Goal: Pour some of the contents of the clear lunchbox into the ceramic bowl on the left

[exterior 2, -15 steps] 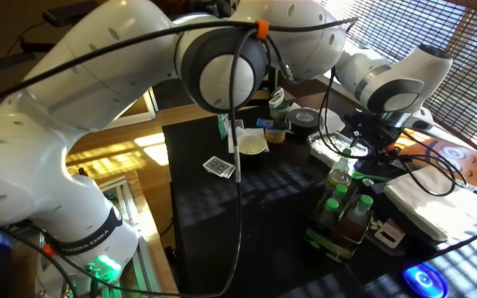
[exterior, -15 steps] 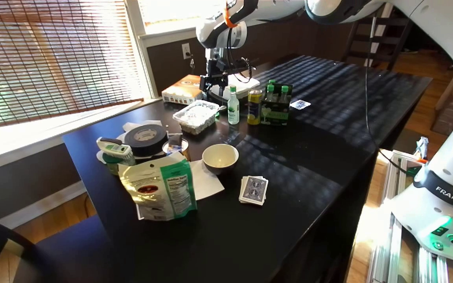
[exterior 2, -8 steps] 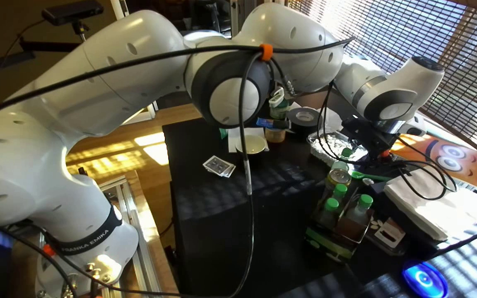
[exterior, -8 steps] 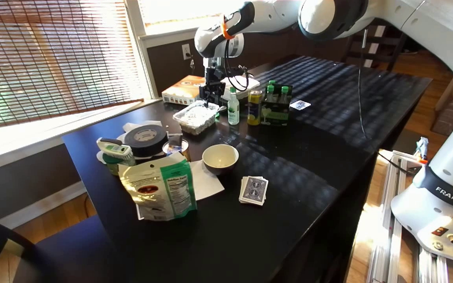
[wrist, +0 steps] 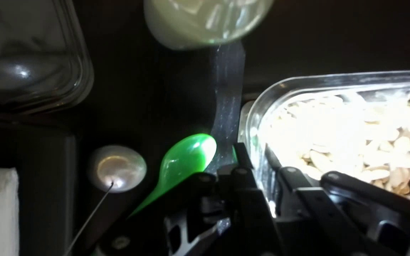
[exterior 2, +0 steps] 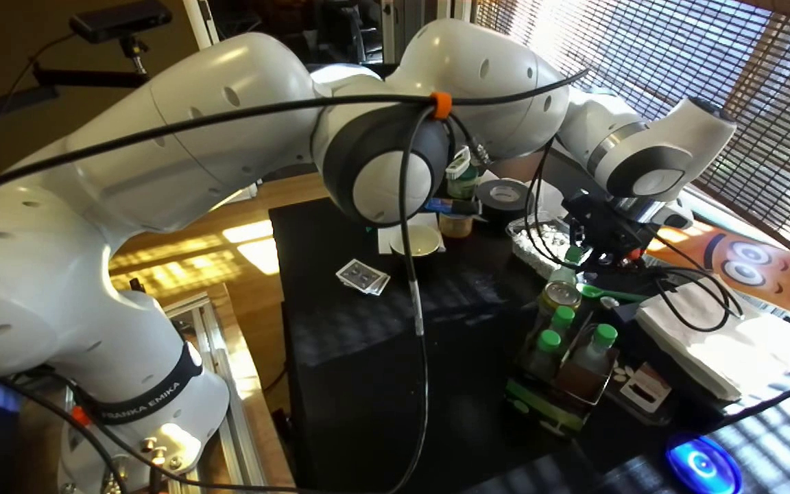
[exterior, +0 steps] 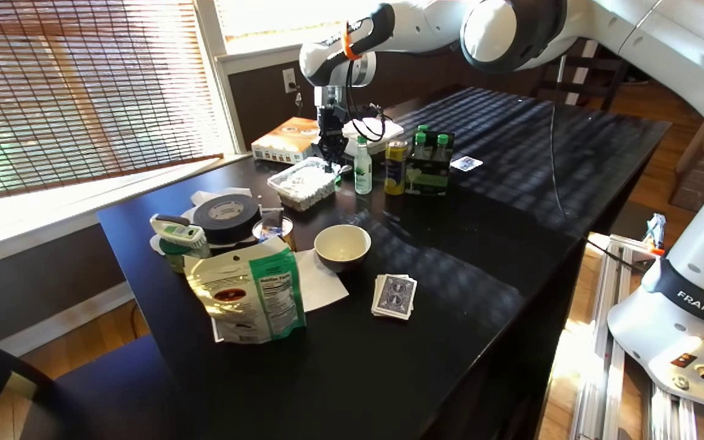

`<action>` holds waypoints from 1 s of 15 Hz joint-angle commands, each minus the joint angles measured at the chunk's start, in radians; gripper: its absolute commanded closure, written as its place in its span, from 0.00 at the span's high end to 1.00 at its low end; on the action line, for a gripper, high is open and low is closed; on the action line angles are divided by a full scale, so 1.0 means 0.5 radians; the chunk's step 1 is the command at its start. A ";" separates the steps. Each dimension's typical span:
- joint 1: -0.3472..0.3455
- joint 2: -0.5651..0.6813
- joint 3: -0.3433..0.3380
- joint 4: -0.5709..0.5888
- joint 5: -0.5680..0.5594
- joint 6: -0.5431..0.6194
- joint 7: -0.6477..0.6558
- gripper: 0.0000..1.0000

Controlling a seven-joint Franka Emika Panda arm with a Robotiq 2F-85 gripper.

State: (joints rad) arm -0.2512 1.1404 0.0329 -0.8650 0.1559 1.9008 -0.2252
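The clear lunchbox (exterior: pixel 310 199) stands upright on the dark table, full of pale beige contents (wrist: pixel 404 153). My gripper (wrist: pixel 256 156) points down at its end wall, one finger outside and the other inside above the pieces. Its fingers (wrist: pixel 243 156) have drawn in on that wall, so the gripper is shut on the box's edge. In an exterior view, the gripper (exterior: pixel 329 165) sits at the box's right rim; its fingertips are hard to make out in the other exterior picture. The ceramic bowl (exterior: pixel 343 244), cream inside and dark outside, rests nearer the table's front, with nothing seen in it.
Close beside the gripper are a green spoon (wrist: pixel 183 161), a silver spoon (wrist: pixel 119 169) and a green-capped bottle (exterior: pixel 363 171). A yellow can (exterior: pixel 395 171) and bottle carton (exterior: pixel 428 174) stand right of it. Tape (exterior: pixel 227 211), a snack bag (exterior: pixel 248 299) and cards (exterior: pixel 395 296) surround the bowl.
My gripper has come down onto the lunchbox's end wall and its fingers have drawn together there. The lunchbox has shifted very slightly. The bowl stays where it was.
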 commanded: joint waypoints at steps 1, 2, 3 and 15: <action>-0.050 0.033 0.093 0.155 0.049 -0.313 -0.116 0.00; -0.056 0.019 0.109 0.166 0.060 -0.373 -0.129 0.00; -0.065 -0.020 0.128 0.145 0.066 -0.388 -0.132 0.01; -0.270 -0.327 0.359 -0.044 0.369 -0.215 -0.110 0.01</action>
State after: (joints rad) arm -0.3480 1.0412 0.1781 -0.8018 0.2805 1.7588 -0.2688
